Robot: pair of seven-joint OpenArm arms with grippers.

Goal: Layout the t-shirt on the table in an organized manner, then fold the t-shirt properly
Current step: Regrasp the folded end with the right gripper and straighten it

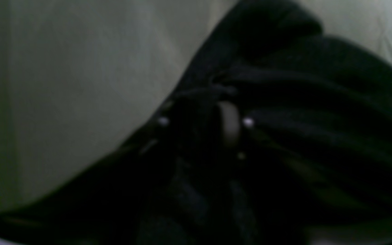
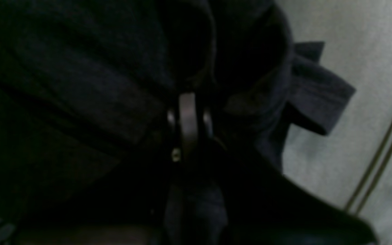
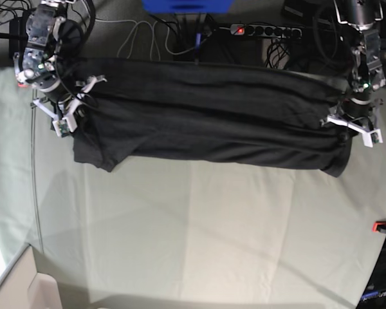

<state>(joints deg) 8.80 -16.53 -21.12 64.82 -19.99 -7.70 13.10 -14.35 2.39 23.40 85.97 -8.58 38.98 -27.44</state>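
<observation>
T-shirt [image 3: 206,122]: stretched, bunched, at your bench's [image 3: 199,232] 12 o'clock. Left claw [image 3: 347,129] is opening at it and right claw [image 3: 74,109] clamps it. Layout unfinished; folding unstarted.

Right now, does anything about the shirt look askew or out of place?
Yes. The shirt is stretched between both grippers along the table's far edge, bunched in long folds rather than flat. One sleeve droops at the right gripper's end; the left gripper is opening at the other end.
</observation>
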